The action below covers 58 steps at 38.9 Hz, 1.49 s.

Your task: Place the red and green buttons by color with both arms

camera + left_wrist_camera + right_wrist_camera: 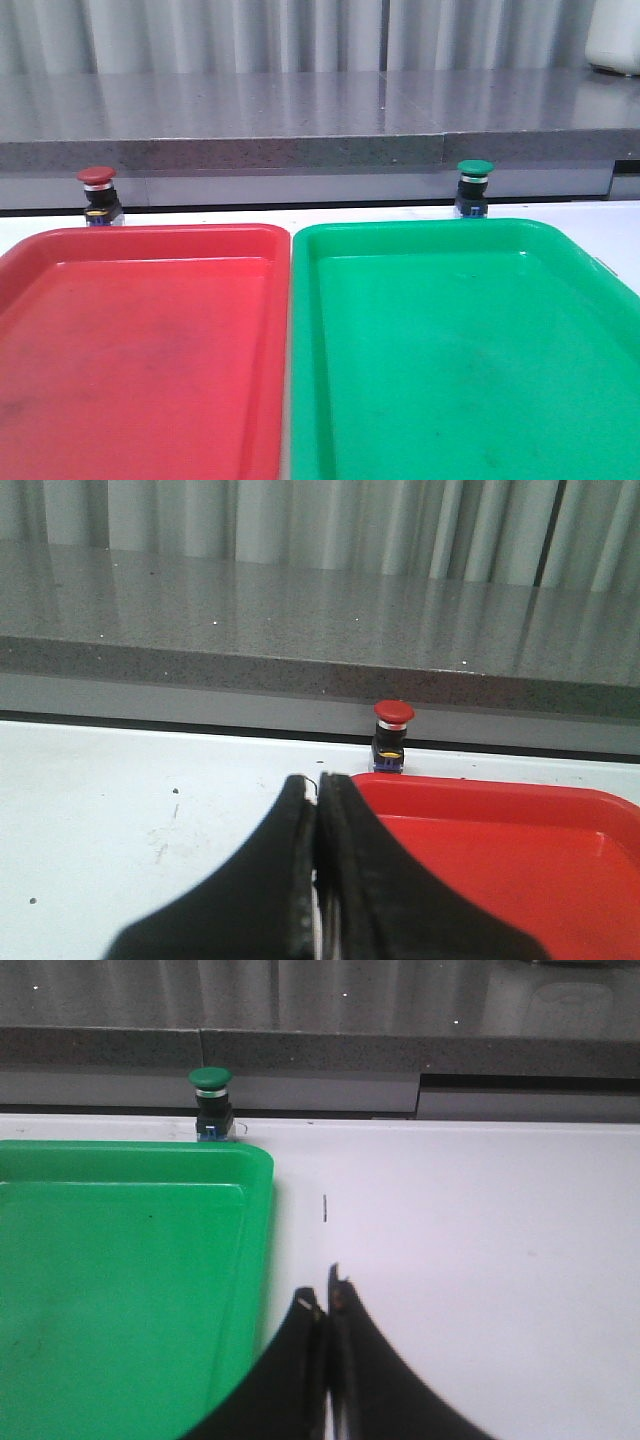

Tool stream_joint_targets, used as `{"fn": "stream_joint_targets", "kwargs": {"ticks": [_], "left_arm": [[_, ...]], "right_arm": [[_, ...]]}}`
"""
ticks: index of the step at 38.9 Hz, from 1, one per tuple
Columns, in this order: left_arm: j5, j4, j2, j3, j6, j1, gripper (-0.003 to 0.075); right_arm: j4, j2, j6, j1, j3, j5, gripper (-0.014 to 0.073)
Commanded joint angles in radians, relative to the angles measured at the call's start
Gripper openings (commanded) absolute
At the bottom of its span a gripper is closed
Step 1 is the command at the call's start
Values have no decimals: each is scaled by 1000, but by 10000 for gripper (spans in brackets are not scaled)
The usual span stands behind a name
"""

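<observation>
The red button (98,195) stands upright on the white table just behind the red tray's far left corner; it also shows in the left wrist view (392,736). The green button (473,187) stands upright behind the green tray's far edge; it also shows in the right wrist view (211,1103). My left gripper (316,785) is shut and empty, well short of the red button, by the red tray's corner. My right gripper (326,1295) is shut and empty, beside the green tray's outer edge. Neither gripper shows in the front view.
A red tray (150,240) on the left and a green tray (420,235) on the right lie side by side, filling the near table. A grey stone ledge (300,150) runs right behind the buttons. White table lies outside each tray.
</observation>
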Motion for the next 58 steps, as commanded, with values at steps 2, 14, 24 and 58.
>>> {"fn": "stream_joint_targets", "kwargs": {"ticks": [2, 14, 24, 58], "left_arm": [[-78, -7, -15, 22, -10, 2, -20], [-78, -7, -15, 22, -10, 2, -20], [-78, -7, -15, 22, -10, 2, -20], [-180, 44, 51, -277, -10, 2, -20]], "right_arm": [[2, -17, -8, 2, -11, -80, -59], [2, -17, -8, 2, -11, -80, -59], [2, -17, -8, 2, -11, -80, -59], [4, 20, -3, 2, -298, -74, -57]]}}
